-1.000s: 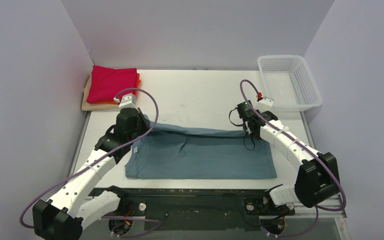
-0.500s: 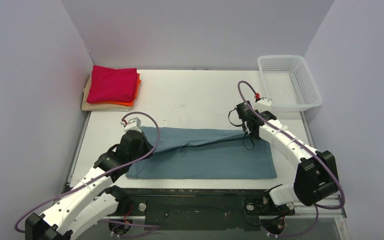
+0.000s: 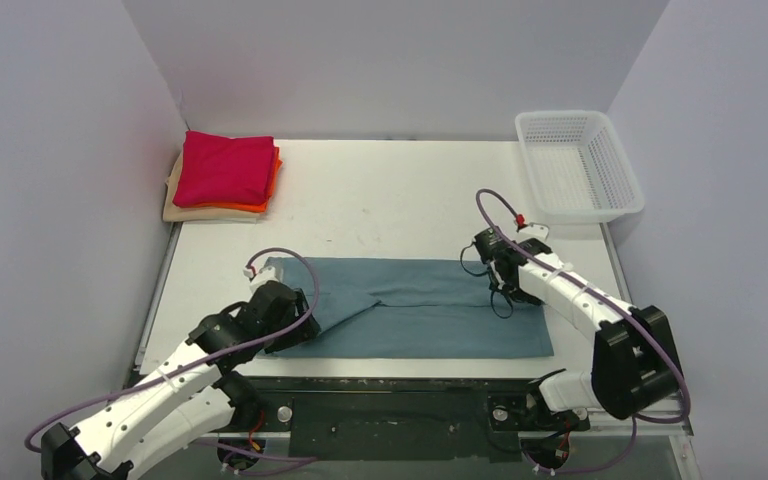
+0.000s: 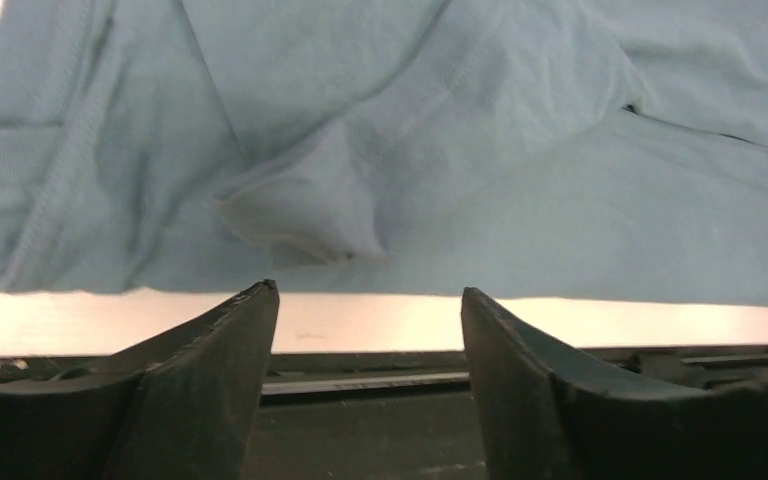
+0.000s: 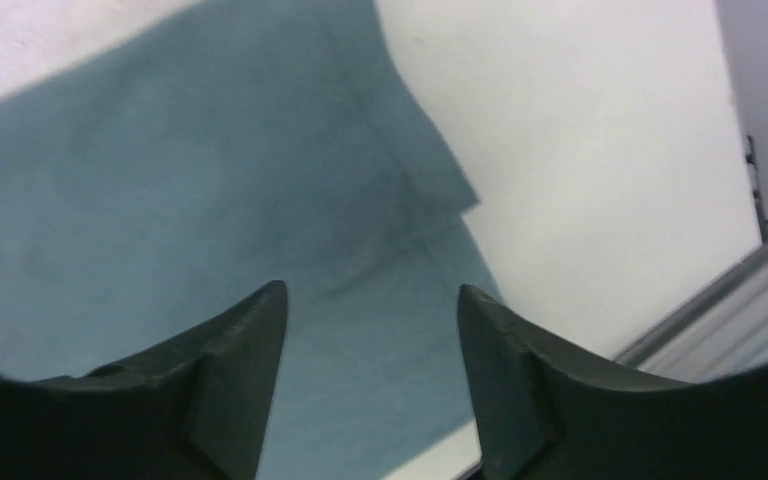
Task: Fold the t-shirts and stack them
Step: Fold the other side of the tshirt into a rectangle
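The dusty teal-blue t-shirt (image 3: 420,310) lies folded into a long band across the near half of the table; it fills the upper part of the left wrist view (image 4: 520,150) and the left of the right wrist view (image 5: 160,220). My left gripper (image 3: 295,325) hovers at the shirt's left near corner, open, with nothing between its fingers (image 4: 365,292). Over the shirt's right end my right gripper (image 3: 508,290) also stands open and empty (image 5: 370,290). A stack of folded t-shirts sits at the far left: crimson-red (image 3: 225,168) on top, orange (image 3: 272,185) under it, beige (image 3: 175,200) at the bottom.
A white plastic mesh basket (image 3: 610,170) stands at the far right corner. The table's near edge and the dark base rail (image 3: 400,410) run just below the shirt. Grey walls enclose the table on three sides.
Both grippers carried the shirt's far edge toward the near side, folding it into a narrower band, then opened and let go. The left arm came down to the near left corner.
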`<state>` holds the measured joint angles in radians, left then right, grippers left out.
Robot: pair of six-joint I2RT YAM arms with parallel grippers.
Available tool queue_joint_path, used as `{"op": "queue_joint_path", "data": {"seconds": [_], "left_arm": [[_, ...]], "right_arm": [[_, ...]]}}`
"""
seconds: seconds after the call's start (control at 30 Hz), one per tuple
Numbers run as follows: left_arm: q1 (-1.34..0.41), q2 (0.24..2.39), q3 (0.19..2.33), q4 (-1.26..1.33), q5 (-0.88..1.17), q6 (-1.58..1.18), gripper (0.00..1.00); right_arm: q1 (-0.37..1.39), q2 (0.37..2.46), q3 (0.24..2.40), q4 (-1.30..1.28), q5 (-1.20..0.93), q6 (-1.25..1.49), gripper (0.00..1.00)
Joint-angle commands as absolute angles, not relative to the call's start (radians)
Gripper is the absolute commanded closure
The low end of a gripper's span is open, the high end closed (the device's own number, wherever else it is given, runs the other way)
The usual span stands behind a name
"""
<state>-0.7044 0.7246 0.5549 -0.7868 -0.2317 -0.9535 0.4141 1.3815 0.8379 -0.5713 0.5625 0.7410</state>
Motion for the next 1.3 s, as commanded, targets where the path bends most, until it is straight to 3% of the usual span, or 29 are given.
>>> {"op": "queue_joint_path", "data": {"seconds": [0.0, 0.1, 0.17, 0.4, 0.6, 0.97, 1.27], "left_arm": [[-0.734, 0.658, 0.630, -0.847, -0.164, -1.010, 0.19], [-0.735, 0.684, 0.682, -0.788, -0.171, -0.916, 0.18], [-0.733, 0.740, 0.728, -0.714, -0.181, -0.851, 0.17], [-0.654, 1.086, 0.827, -0.469, -0.160, -0.712, 0.13], [-0.592, 1.246, 0.770, -0.378, -0.025, -0.694, 0.11], [-0.628, 1.250, 0.596, -0.240, 0.159, -0.749, 0.09], [-0.794, 1.041, 0.544, -0.292, 0.255, -0.776, 0.08]], "right_arm": [[0.421, 1.205, 0.804, -0.786, 0.694, 0.834, 0.34], [0.420, 1.083, 0.822, -0.767, 0.681, 0.820, 0.19], [0.419, 1.049, 0.831, -0.681, 0.614, 0.771, 0.15], [0.411, 1.217, 0.872, -0.410, 0.226, 0.662, 0.14], [0.396, 1.378, 0.840, -0.350, 0.214, 0.692, 0.14], [0.325, 1.429, 0.701, -0.295, 0.168, 0.715, 0.14], [0.318, 1.398, 0.689, -0.288, 0.150, 0.708, 0.15]]}}
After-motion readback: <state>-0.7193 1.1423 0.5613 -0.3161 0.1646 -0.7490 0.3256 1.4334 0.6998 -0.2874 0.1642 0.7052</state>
